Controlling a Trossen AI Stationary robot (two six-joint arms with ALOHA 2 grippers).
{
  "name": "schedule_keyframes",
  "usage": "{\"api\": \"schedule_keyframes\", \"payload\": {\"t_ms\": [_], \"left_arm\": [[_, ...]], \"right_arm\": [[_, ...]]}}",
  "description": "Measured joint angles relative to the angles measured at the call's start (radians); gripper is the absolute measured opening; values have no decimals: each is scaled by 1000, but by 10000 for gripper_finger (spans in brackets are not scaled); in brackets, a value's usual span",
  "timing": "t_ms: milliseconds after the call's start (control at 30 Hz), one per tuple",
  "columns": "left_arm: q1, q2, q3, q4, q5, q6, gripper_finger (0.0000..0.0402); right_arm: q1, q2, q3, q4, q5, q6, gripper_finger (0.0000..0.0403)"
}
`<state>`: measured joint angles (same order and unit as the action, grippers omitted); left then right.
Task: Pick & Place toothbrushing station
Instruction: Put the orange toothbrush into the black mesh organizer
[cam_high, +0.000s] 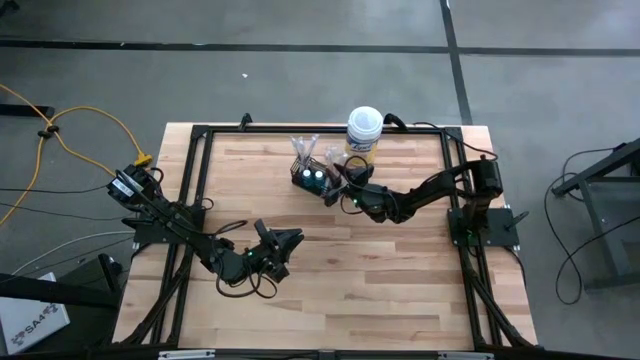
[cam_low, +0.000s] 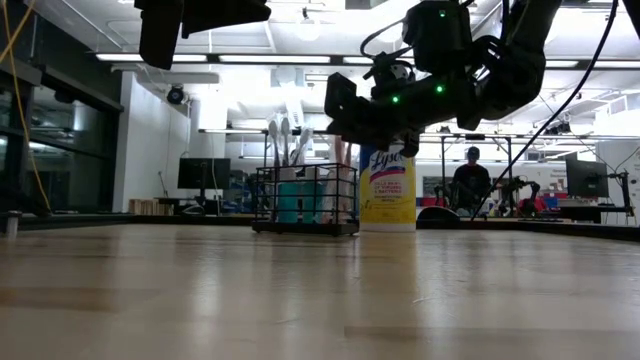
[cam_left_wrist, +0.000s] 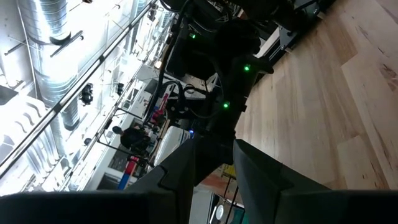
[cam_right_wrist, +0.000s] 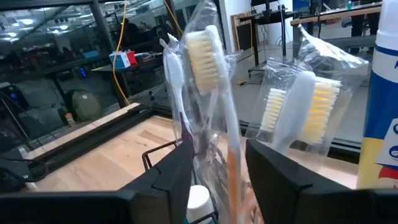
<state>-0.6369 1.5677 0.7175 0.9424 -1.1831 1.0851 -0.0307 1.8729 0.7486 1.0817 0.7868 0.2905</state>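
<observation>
The black wire-mesh basket (cam_high: 308, 178) stands on its base at the far middle of the table, also in the low view (cam_low: 305, 200). Several pale wrapped toothbrushes (cam_high: 305, 148) stand upright in it beside white-capped teal bottles (cam_low: 290, 202). My right gripper (cam_right_wrist: 219, 180) is open just right of the basket and above its rim. Its fingers stand on either side of one wrapped toothbrush (cam_right_wrist: 208, 93). My left gripper (cam_high: 285, 243) is open and empty, raised above the table's near left part. My right gripper's fingers come level from the table's right, on either side of the wrapped toothbrush's handle (cam_right_wrist: 217, 155). I cannot tell whether the plastic wrap touches a finger. The toothbrush stands upright in the basket.
A white-lidded, yellow-labelled canister (cam_high: 364, 132) stands close to the basket's right at the far edge. A black frame (cam_high: 190, 180) runs around the table. A person (cam_low: 470, 175) sits far off in the room behind.
</observation>
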Motion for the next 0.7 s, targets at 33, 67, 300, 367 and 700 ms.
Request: {"api": "schedule_keyframes", "payload": {"t_ms": [33, 67, 300, 367, 700], "left_arm": [[0, 0, 0, 0, 0, 0, 103], [0, 0, 0, 0, 0, 0, 103], [0, 0, 0, 0, 0, 0, 103], [0, 0, 0, 0, 0, 0, 103], [0, 0, 0, 0, 0, 0, 103]], "right_arm": [[0, 0, 0, 0, 0, 0, 133], [0, 0, 0, 0, 0, 0, 122], [0, 0, 0, -1, -3, 0, 26], [3, 0, 0, -2, -3, 0, 8], [5, 0, 0, -89, -2, 75, 2]]}}
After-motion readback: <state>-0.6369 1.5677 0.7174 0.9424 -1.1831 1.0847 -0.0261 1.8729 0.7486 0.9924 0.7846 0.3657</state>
